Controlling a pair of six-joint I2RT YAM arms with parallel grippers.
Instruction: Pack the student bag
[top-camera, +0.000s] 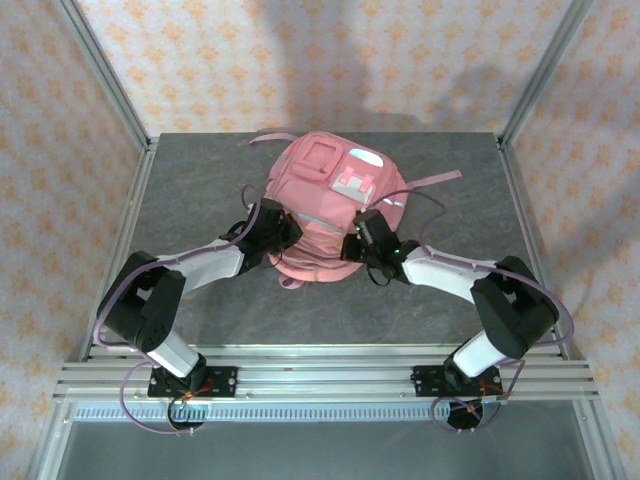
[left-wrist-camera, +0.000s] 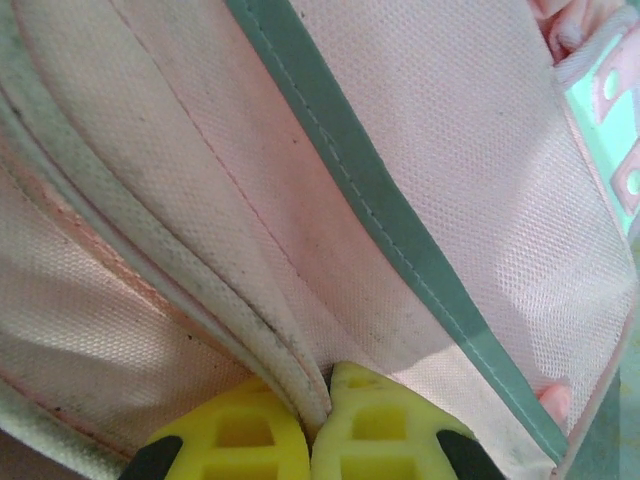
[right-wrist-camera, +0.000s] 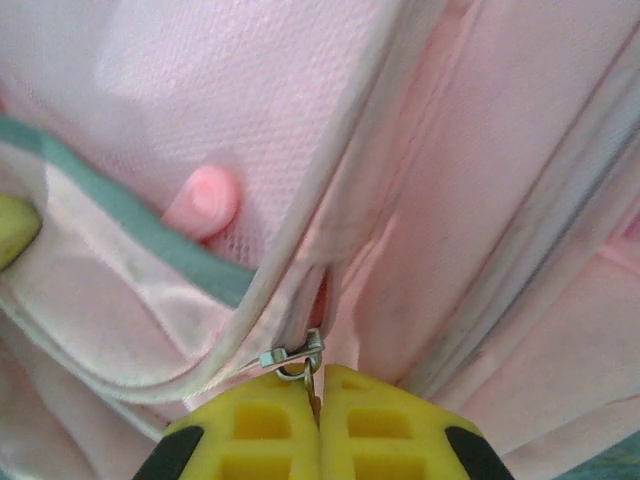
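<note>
Together bent inward, left gripper (left-wrist-camera: 320, 392) pinches student bag (top-camera: 322, 200), right gripper (right-wrist-camera: 318, 388) its zipper pull (right-wrist-camera: 296, 357).

both arms stretch forward from their bases and angle inward, elbows out to the sides. the left gripper (top-camera: 281, 233) has its yellow fingers (left-wrist-camera: 235, 440) pressed together on a seam of the bag (top-camera: 330, 185). the right gripper (top-camera: 361, 241) is clamped on the zip pull (right-wrist-camera: 297, 355).
</note>
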